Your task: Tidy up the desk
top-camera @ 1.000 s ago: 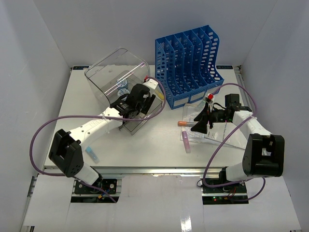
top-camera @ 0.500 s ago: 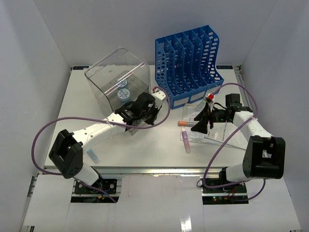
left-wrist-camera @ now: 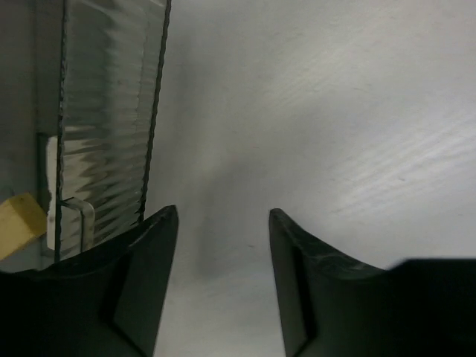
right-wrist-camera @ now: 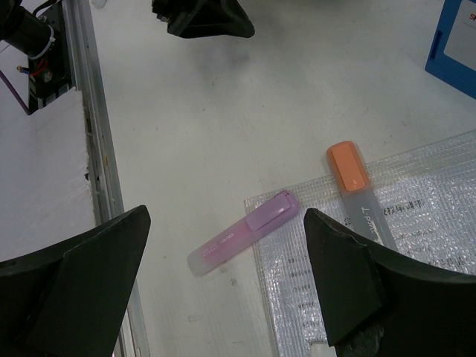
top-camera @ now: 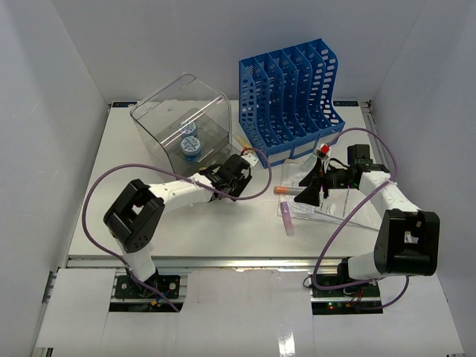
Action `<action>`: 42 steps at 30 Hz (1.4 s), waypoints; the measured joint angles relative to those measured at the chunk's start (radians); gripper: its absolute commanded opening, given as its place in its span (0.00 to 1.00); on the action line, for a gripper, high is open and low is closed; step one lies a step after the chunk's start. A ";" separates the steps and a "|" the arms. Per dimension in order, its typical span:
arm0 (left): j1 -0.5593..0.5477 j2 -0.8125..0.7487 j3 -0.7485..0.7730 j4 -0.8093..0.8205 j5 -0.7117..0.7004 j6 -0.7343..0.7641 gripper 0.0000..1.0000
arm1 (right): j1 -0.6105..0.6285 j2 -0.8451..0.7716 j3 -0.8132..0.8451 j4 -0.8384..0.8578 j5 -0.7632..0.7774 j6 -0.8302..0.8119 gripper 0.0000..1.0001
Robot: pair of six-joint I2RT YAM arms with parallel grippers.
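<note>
1. Two grippers work over the counter (top-camera: 223, 227), the white top that runs under both arms between white walls, with its metal rail along the near edge.
2. The left gripper (left-wrist-camera: 223, 216) is released. Its jaws stand apart over bare counter with nothing between them, just beside the ribbed front of the clear drawer box (top-camera: 178, 123).
3. A second ago this gripper was reaching into the box's pulled-out drawer. Now it sits low on the counter to the box's front right, the drawer still sticks out, and the arm's elbow has swung in toward the middle.
4. Blue-capped round items (top-camera: 190, 145) show through the box wall.
5. The right gripper (right-wrist-camera: 227, 216) is also released, jaws wide. It hovers above the pink highlighter (right-wrist-camera: 242, 232), which lies at the edge of the clear plastic sleeve (right-wrist-camera: 424, 245), and near the orange highlighter (right-wrist-camera: 355, 182), which lies on the sleeve. None of these has shifted.
6. The blue file rack (top-camera: 286, 97) stands at the back, right of the box, where it was.
</note>
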 measured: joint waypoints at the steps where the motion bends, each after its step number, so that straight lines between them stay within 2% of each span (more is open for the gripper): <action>1: 0.004 0.011 0.009 0.000 -0.037 0.010 0.72 | 0.000 0.000 0.000 -0.001 0.000 0.000 0.90; 8: 0.059 0.079 0.078 0.007 -0.179 0.058 0.80 | 0.000 0.000 0.000 -0.003 -0.004 -0.001 0.90; 14: 0.070 0.119 0.126 0.010 -0.214 0.090 0.80 | 0.000 0.000 0.000 -0.003 -0.010 -0.001 0.90; 18: 0.079 0.125 0.130 0.010 -0.214 0.097 0.76 | -0.001 0.000 0.000 -0.004 -0.016 -0.002 0.90; 23: 0.074 0.080 0.087 0.026 -0.201 0.047 0.64 | -0.003 0.000 0.000 -0.004 -0.020 -0.004 0.90; 26: 0.060 -0.003 0.006 0.043 -0.170 -0.041 0.54 | -0.003 0.000 0.000 -0.005 -0.021 -0.005 0.90; 28: 0.051 -0.088 -0.075 0.074 -0.132 -0.129 0.51 | -0.003 0.000 0.000 -0.006 -0.022 -0.006 0.90; 33: 0.040 -0.371 -0.309 0.194 -0.038 -0.381 0.50 | -0.002 -0.001 0.001 -0.001 -0.021 0.000 0.90; 36: 0.040 -0.519 -0.398 0.229 0.013 -0.489 0.56 | 0.019 -0.002 -0.001 0.043 -0.006 0.053 0.90; 37: 0.040 -0.559 -0.416 0.238 0.034 -0.515 0.62 | 0.036 -0.004 -0.003 0.066 0.008 0.078 0.90; 39: 0.039 -0.636 -0.437 0.238 0.076 -0.537 0.71 | 0.119 -0.012 -0.003 0.128 0.082 0.148 0.90; 42: 0.036 -0.788 -0.451 0.201 0.124 -0.546 0.83 | 0.308 -0.019 0.000 0.234 0.223 0.248 0.90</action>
